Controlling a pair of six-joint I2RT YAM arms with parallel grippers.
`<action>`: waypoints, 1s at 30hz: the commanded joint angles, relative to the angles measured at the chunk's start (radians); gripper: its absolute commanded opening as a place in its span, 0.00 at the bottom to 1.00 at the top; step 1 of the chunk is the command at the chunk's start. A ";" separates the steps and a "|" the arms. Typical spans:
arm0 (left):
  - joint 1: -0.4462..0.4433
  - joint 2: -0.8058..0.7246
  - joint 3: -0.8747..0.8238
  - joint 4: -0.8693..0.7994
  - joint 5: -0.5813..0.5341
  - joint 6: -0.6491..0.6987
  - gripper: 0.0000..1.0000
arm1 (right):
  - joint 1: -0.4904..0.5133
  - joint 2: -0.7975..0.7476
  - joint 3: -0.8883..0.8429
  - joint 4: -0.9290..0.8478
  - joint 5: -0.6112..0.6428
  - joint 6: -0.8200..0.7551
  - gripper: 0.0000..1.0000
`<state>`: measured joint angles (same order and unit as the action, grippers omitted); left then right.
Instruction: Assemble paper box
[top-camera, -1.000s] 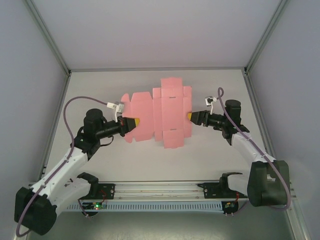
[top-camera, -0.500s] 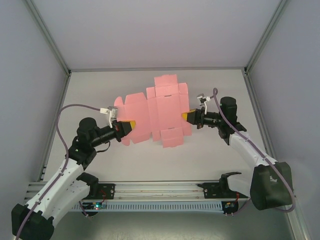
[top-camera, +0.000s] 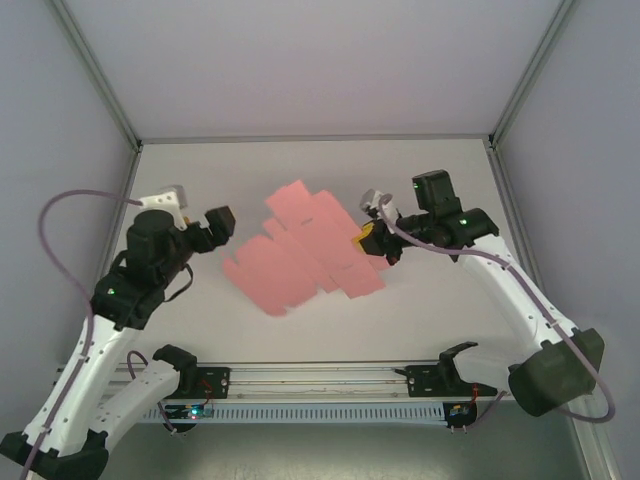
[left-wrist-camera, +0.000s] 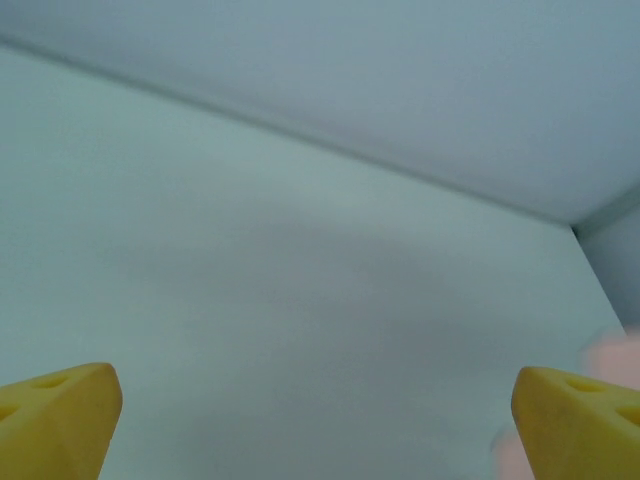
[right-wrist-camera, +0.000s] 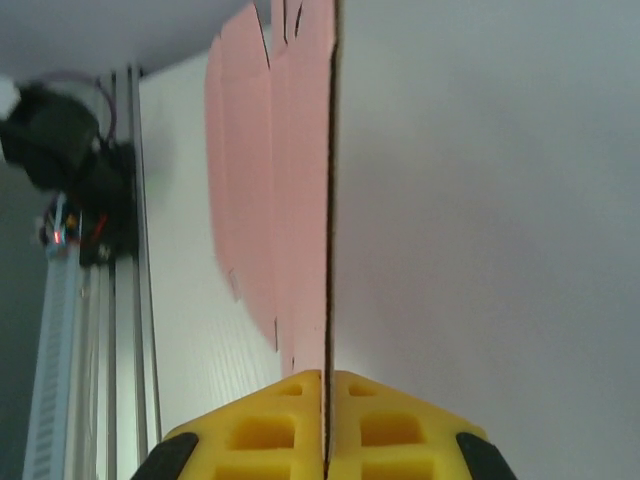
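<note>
1. The flat pink paper box (top-camera: 300, 252) is held over the middle of the table (top-camera: 440, 330), its right edge clamped between the closed fingers of the right gripper (top-camera: 368, 240).
2. The left gripper (top-camera: 218, 222) hovers off to the left, well apart from it, fingers spread wide and holding nothing.
3. Thin and light, the paper box will likely flop and crease easily. An edge grip close to a fold line looks safest.
</note>
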<state>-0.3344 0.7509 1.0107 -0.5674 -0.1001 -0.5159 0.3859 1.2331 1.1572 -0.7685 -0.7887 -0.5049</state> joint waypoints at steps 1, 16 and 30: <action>-0.009 0.040 0.028 -0.060 -0.093 0.048 1.00 | 0.060 0.090 0.089 -0.272 0.207 -0.176 0.00; -0.004 0.642 0.079 0.117 0.246 0.138 1.00 | 0.146 0.585 0.395 -0.182 0.504 -0.443 0.00; 0.050 0.810 0.048 0.316 0.643 0.164 1.00 | 0.161 0.578 0.308 0.014 0.535 -0.458 0.00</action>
<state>-0.2810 1.5532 1.0603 -0.3470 0.3725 -0.3923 0.5335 1.8244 1.4822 -0.8185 -0.2687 -0.9722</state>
